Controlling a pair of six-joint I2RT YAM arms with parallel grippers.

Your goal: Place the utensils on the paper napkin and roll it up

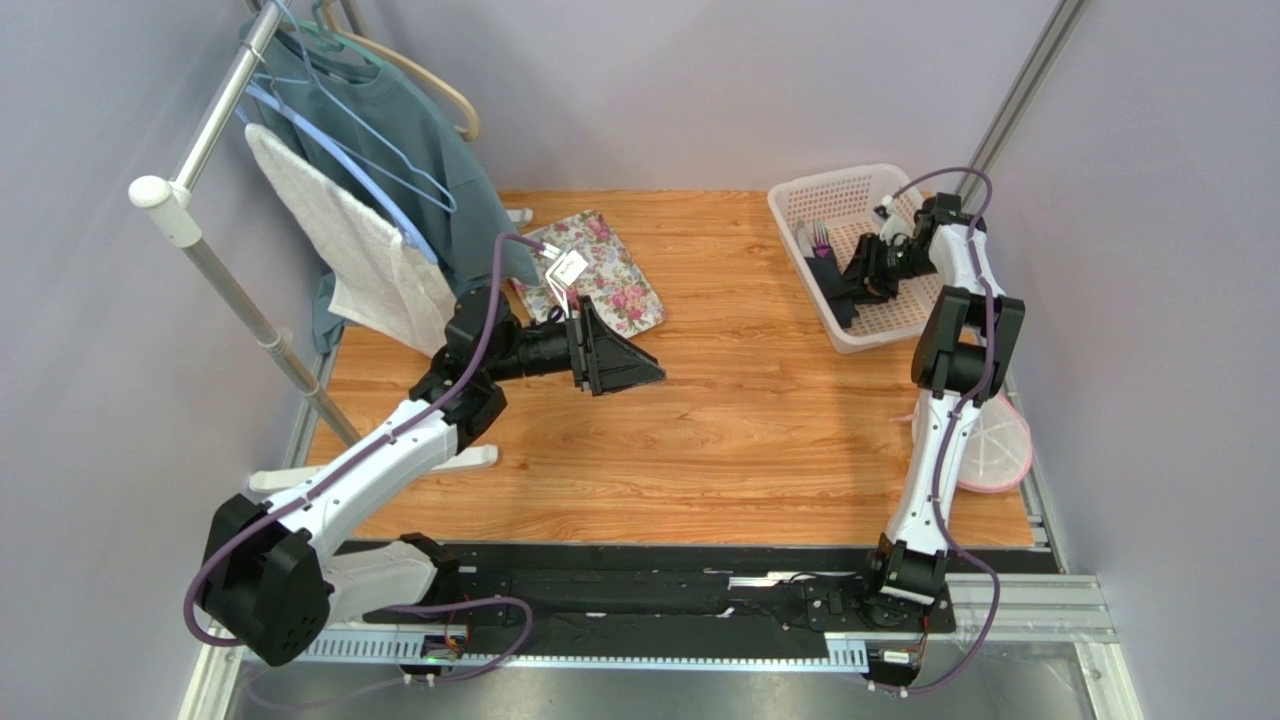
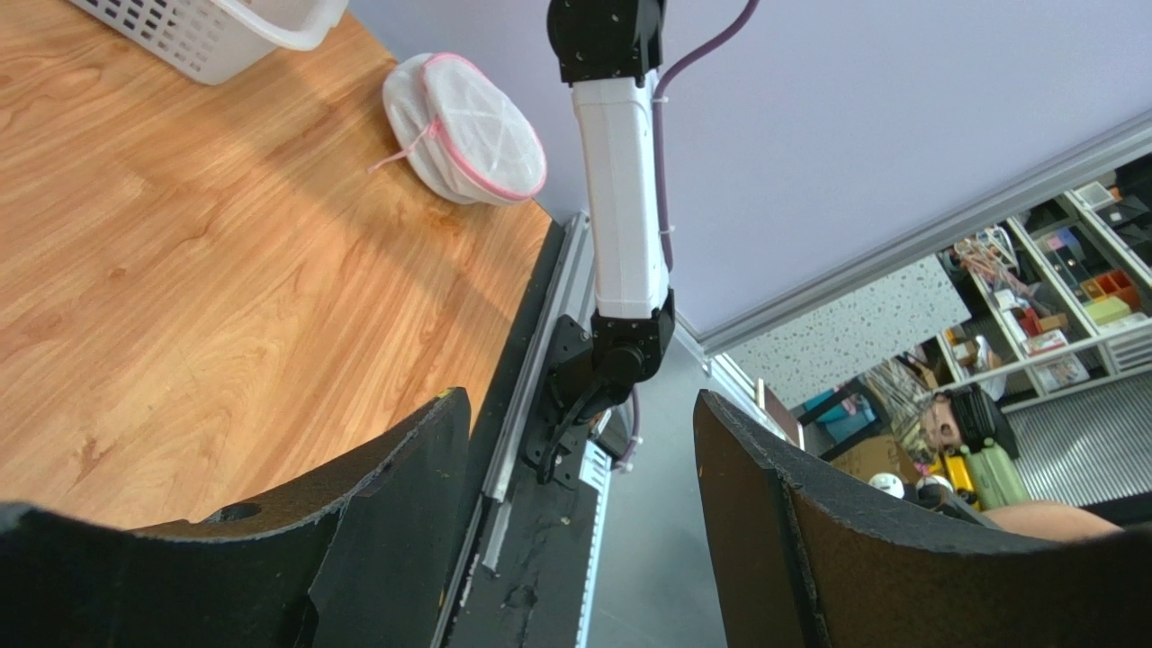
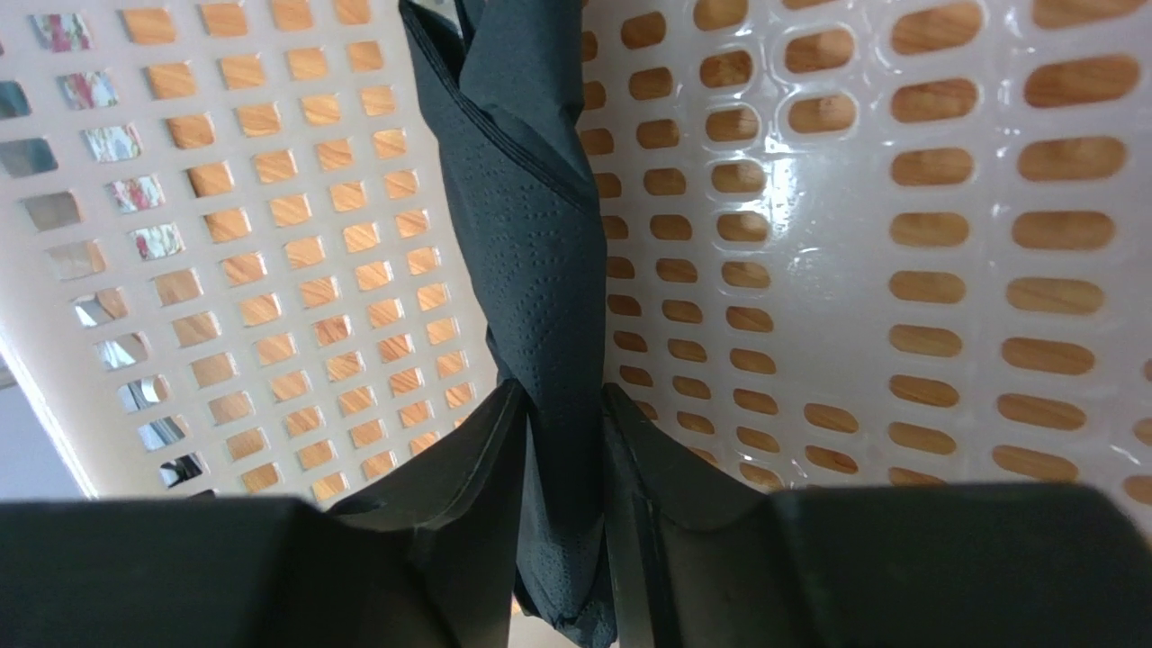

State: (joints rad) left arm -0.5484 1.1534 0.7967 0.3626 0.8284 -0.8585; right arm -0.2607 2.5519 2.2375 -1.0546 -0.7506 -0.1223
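Gripping the paper napkin (image 3: 528, 230), the right gripper (image 3: 561, 405) reaches into the white basket (image 1: 793, 192) at the far right of the table (image 1: 751, 435). Its fingers are pinched on the near end of the black sheet, which is wound into a tight, twisted roll lying against the basket's perforated wall. In the top view, the purple fork (image 1: 819, 236) shows its tines at the far end of that roll. The knife shows beside the fork. The left gripper (image 2: 579, 405) hangs above the wood at the middle left, jaws spread and holding nothing, just near of the floral tray (image 1: 609, 270).

Step in hand, as judged: the napkin already looks rolled around at least the fork, so the work appears to be at its closing stage, handling the finished bundle inside the basket. Whether the knife is wrapped inside is unclear.

Next move, as judged: the twist is loose paper, so any release or lift calls for a firm hold to keep the roll from unwinding.
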